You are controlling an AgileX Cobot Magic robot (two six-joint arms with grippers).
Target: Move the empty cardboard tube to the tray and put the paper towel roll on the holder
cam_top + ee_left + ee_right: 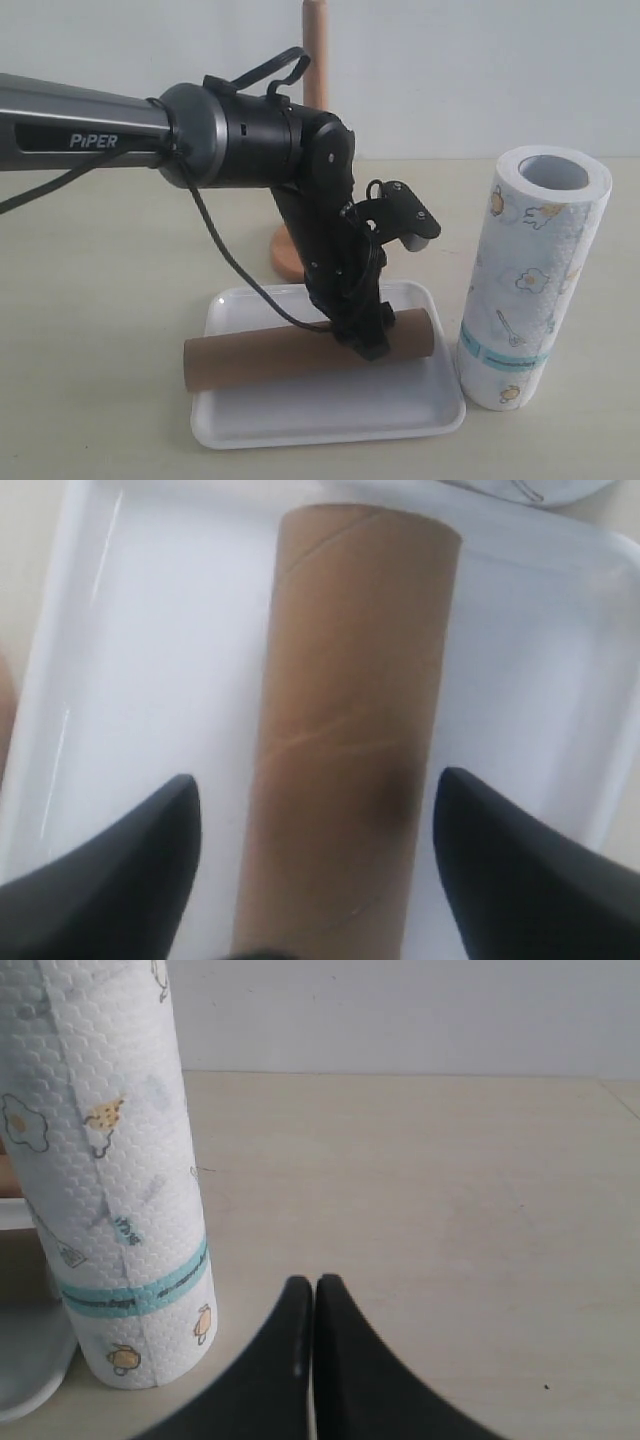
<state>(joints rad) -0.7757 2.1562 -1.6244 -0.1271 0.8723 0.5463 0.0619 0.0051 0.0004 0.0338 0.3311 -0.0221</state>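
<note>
Far left, grey-black arm, white "PiPER" lettering. Beige tabletop open left of tray: shallow, glossy white, rounded corners. Inside lies empty cardboard tube, matte brown, spiral seam, spanning almost rim to rim. Over it, left end effector open, fingers straddling tube, gaps both sides. Behind, wooden holder upright. Just right of tray, paper towel roll standing, embossed, teal band. Beside it, right end effector closed, fingers pressed together.
</note>
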